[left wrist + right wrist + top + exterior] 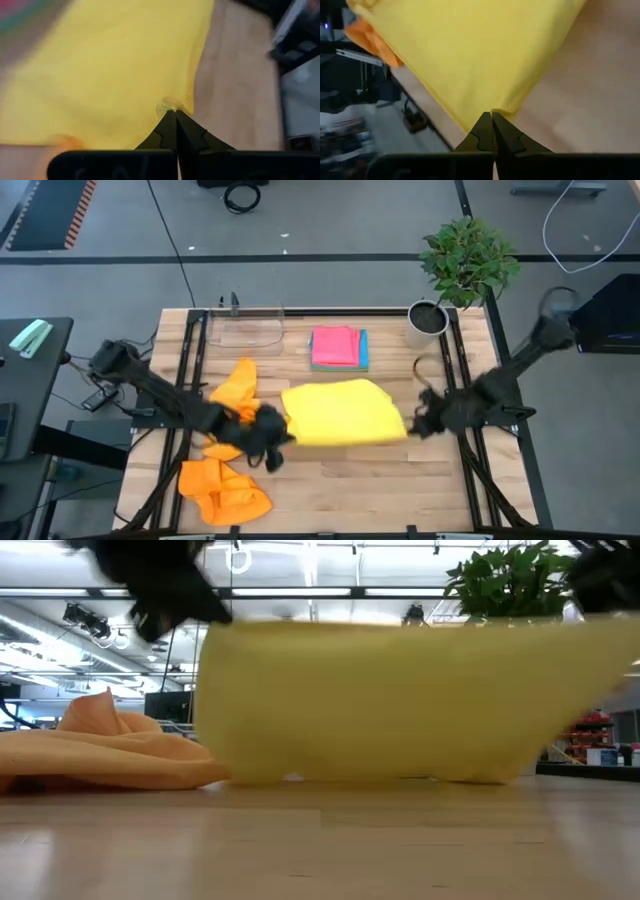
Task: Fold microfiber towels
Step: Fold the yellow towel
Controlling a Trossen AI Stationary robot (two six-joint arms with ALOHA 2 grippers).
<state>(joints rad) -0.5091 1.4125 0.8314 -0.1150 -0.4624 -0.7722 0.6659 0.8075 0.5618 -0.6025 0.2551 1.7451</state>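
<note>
A yellow towel (343, 412) is held up between both grippers over the middle of the table; in the low view (400, 700) it hangs as a wide sheet with its lower edge on the wood. My left gripper (283, 435) is shut on its near-left corner. My right gripper (412, 428) is shut on its near-right corner. Orange towels (225, 488) lie crumpled at the near left, another orange towel (236, 388) beside my left arm. A folded pink towel (335, 345) lies on a blue one at the far middle. My left gripper pinches the yellow towel's corner (171, 104) between its two fingertips, the cloth puckered at the tips. The corner is lifted and the towel hangs below, its lower part on the table. My right gripper pinches the opposite corner, at the hemmed edge (501, 109), between its fingertips. That corner is lifted too, and the upper edge runs nearly straight between the two grippers.
A clear plastic tray (243, 330) stands at the far left. A potted plant (452, 275) stands at the far right corner. Bare wood lies along the near edge in the middle and right.
</note>
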